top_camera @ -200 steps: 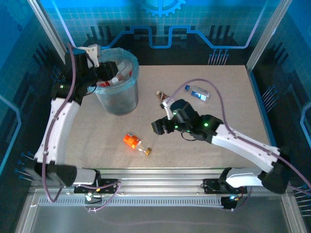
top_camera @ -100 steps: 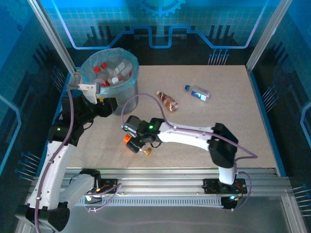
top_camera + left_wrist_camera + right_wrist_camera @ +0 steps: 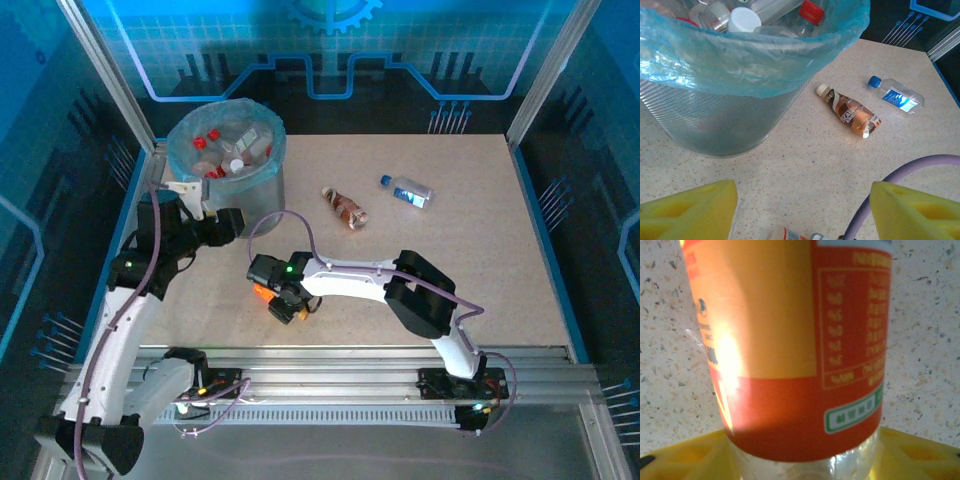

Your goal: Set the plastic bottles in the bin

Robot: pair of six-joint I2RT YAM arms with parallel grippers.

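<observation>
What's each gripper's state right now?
Left gripper: open, holding nothing.
Right gripper: jaws closed on the orange bottle.

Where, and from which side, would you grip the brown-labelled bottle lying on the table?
Grip the brown-labelled bottle across its middle, from straight above, crosswise to its length: it lies on its side with bare table on both flanks.

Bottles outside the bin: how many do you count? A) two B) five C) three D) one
C: the brown-label bottle, the blue-label bottle and the orange-label bottle are all outside the bin.
</observation>
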